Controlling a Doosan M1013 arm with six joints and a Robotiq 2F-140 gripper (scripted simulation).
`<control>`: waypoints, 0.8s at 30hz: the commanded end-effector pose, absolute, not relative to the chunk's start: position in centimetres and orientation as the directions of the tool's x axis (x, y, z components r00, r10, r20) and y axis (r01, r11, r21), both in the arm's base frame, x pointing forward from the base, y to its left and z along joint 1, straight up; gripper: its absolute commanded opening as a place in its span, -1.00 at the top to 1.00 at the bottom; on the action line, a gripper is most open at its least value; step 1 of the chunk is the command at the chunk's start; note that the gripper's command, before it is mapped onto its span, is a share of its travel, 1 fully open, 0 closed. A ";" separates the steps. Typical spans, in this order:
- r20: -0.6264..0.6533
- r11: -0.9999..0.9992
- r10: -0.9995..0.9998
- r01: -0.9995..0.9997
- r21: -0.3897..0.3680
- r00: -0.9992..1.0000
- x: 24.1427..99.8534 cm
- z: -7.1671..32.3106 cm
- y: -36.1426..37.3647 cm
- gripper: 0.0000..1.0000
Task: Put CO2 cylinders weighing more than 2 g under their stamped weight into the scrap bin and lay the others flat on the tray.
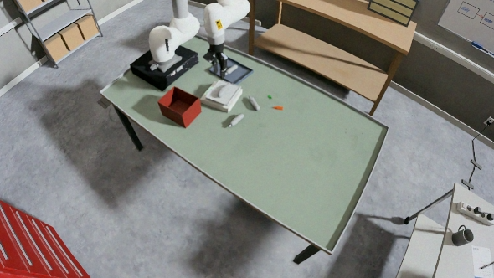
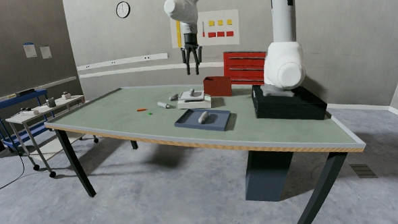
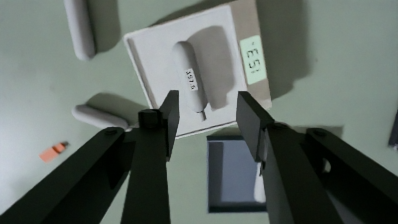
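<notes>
My gripper (image 1: 220, 71) (image 2: 192, 72) (image 3: 208, 105) is open and empty, high above the table between the scale and the tray. A white CO2 cylinder (image 1: 224, 90) (image 2: 191, 91) (image 3: 192, 80) lies on the white scale (image 1: 215, 103) (image 2: 193, 104) (image 3: 150, 50), whose green display (image 3: 254, 55) shows about 153. Another cylinder (image 1: 231, 69) (image 2: 203, 117) lies flat in the dark blue tray (image 1: 244, 75) (image 2: 219, 123) (image 3: 230, 165). Two cylinders lie loose on the table, one (image 1: 254, 103) (image 2: 164, 105) (image 3: 97, 116) and another (image 1: 236, 120) (image 2: 173, 97) (image 3: 80, 25). The red scrap bin (image 1: 169, 110) (image 2: 217, 86) stands beside the scale.
A small orange piece (image 1: 278, 107) (image 2: 141, 109) (image 3: 53, 151) and a green bit (image 1: 270, 96) (image 2: 149, 113) lie on the table. The arm's black base (image 1: 165, 67) (image 2: 288, 101) stands at the table's corner near the bin.
</notes>
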State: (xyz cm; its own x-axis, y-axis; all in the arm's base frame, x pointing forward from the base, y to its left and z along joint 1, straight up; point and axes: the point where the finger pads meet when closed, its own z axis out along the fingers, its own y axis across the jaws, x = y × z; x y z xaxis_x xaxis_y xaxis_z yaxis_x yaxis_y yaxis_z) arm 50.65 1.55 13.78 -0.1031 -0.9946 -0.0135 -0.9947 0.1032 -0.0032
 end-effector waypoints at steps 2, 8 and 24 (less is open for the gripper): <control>-0.007 0.427 -0.904 -0.904 -0.004 -0.427 47.4 16.6 0.8 0.20; -0.017 0.694 -0.719 -0.720 0.003 -0.694 44.9 18.5 0.4 0.20; -0.004 0.981 -0.195 -0.195 -0.004 -0.981 42.7 19.9 0.0 0.20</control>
